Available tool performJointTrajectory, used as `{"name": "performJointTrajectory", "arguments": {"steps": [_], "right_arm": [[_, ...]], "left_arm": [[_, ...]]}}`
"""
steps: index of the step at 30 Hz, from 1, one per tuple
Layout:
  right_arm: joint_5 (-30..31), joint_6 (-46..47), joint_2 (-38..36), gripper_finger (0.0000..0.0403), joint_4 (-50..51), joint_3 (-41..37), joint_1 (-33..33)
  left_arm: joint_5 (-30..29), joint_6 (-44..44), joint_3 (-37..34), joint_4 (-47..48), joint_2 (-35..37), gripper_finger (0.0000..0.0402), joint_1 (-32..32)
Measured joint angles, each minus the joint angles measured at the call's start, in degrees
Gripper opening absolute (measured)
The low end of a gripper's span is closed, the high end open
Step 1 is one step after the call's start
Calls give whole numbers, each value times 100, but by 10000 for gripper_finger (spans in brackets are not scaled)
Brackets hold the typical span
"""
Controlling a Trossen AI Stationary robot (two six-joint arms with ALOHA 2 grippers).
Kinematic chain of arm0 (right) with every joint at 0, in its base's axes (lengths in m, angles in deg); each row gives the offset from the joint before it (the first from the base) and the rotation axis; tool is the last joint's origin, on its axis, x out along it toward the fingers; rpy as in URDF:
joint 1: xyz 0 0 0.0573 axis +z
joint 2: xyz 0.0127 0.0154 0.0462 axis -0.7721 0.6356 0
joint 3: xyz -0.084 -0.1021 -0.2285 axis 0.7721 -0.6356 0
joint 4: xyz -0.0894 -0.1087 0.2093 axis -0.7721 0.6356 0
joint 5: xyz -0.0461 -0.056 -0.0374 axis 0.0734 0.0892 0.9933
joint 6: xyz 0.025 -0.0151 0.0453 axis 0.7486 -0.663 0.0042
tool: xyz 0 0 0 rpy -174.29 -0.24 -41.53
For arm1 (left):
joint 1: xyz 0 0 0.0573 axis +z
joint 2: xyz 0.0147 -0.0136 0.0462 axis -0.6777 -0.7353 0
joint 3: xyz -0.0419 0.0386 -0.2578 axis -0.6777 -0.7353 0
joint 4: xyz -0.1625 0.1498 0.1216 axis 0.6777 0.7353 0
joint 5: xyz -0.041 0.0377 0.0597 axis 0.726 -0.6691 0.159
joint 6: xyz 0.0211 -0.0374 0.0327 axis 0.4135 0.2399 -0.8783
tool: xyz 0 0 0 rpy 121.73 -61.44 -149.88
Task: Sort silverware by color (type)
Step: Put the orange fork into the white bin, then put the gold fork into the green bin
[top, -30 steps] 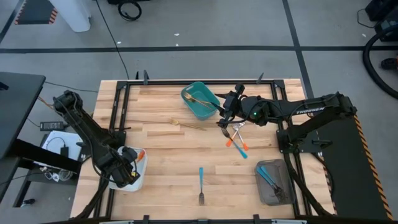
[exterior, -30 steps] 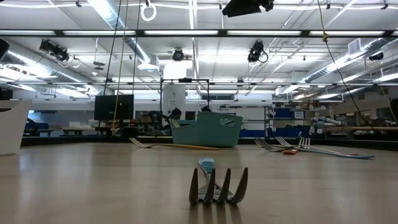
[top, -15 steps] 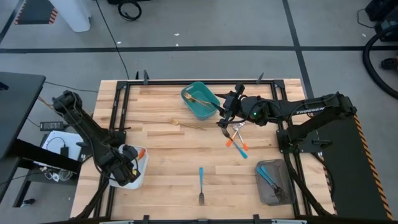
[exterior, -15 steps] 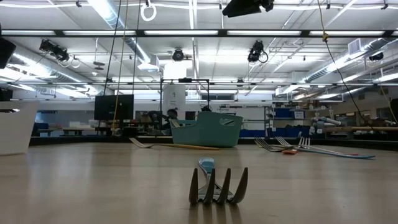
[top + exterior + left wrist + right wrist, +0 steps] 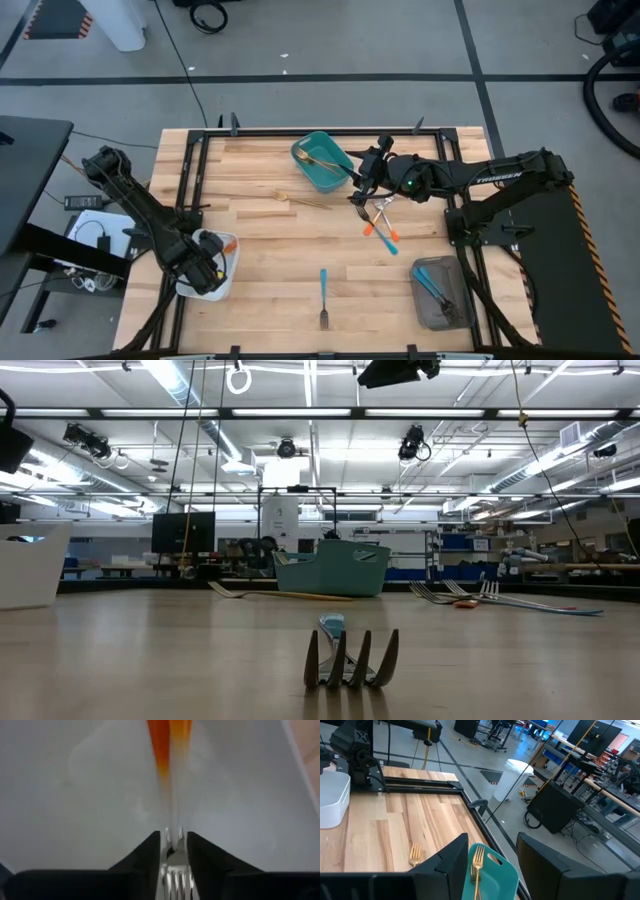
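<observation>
My left gripper (image 5: 205, 272) is down in the white tray (image 5: 226, 280) at the table's left near corner, opening around an orange-handled fork (image 5: 167, 750). Its orange end (image 5: 229, 243) points toward the far right. My right gripper (image 5: 358, 188) hovers open beside the teal bin (image 5: 306, 172), touching nothing. A gold fork (image 5: 320, 158) lies in the bin. Another gold fork (image 5: 300, 200) lies flat on the table. Orange and blue forks (image 5: 380, 225) lie crossed under the right arm. A blue-handled fork (image 5: 323, 295) lies near the near edge. My left gripper is letting go of the orange-handled fork at its metal neck (image 5: 174, 836), just behind the tines (image 5: 175, 877), which reach back between the two fingers. The fork lies along the fingers. Its orange handle sticks out ahead over the white tray's floor (image 5: 75, 780); whether it touches the floor I cannot tell.
A grey tray (image 5: 422, 300) with blue-handled utensils stands at the right near corner. A black frame runs around the table's edges. Bare wood lies between the white tray and the blue fork (image 5: 350, 655). The room beyond holds benches and equipment.
My left gripper has shifted a little toward the table's right with the fork. The white tray has slid slightly the same way; in the low view it reaches farther in from the left edge than before. The right arm has kept still.
</observation>
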State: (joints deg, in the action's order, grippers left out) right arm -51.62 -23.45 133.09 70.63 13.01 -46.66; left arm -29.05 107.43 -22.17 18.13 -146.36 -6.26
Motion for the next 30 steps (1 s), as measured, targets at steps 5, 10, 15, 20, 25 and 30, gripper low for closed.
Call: {"name": "performJointTrajectory", "arguments": {"steps": [5,10,15,20,25,30], "right_arm": [[-2,0,0,173,0,0,0],[-6,0,0,173,0,0,0],[-7,0,0,173,0,0,0],[-37,0,0,173,0,0,0],[-39,0,0,173,0,0,0],[-42,0,0,173,15,0,2]], "left_arm": [[214,42,47,61,194,153,0],[31,169,228,395,481,161,0],[-193,171,468,737,616,161,3],[-240,-133,865,1225,627,162,165],[-415,-590,1466,1990,627,162,438],[-653,-1047,1814,2237,625,162,757]]}}
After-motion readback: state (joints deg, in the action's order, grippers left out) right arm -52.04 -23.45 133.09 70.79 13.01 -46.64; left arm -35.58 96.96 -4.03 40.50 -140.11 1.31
